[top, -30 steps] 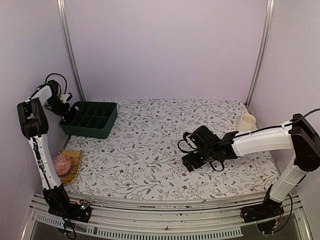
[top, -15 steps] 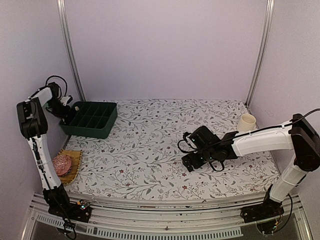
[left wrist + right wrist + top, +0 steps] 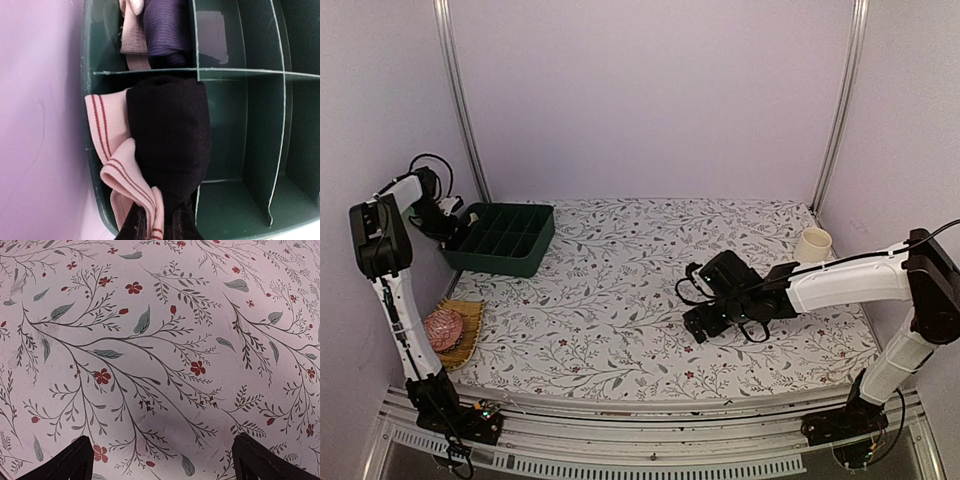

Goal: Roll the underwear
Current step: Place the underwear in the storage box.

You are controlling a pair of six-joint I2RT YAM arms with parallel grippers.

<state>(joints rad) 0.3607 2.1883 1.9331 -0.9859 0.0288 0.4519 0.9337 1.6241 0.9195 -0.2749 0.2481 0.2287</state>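
Pinching: the left hand (image 3: 159,225) has its fingers drawn close on the lower end of the black underwear (image 3: 170,145).
Underwear: rolled in an outer-wall compartment of the dark green tray (image 3: 500,262), at the far left corner of the tabletop (image 3: 620,300).
Neighbour: a purple garment (image 3: 167,30) fills the next compartment.
Right hand (image 3: 162,440): fingers spread wide, low over bare tabletop toward the right edge.
Cup (image 3: 813,243): near the far right corner.

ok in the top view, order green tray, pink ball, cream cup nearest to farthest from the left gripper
1. green tray, far left, right at the left gripper
2. pink ball, near-left corner
3. cream cup, far right
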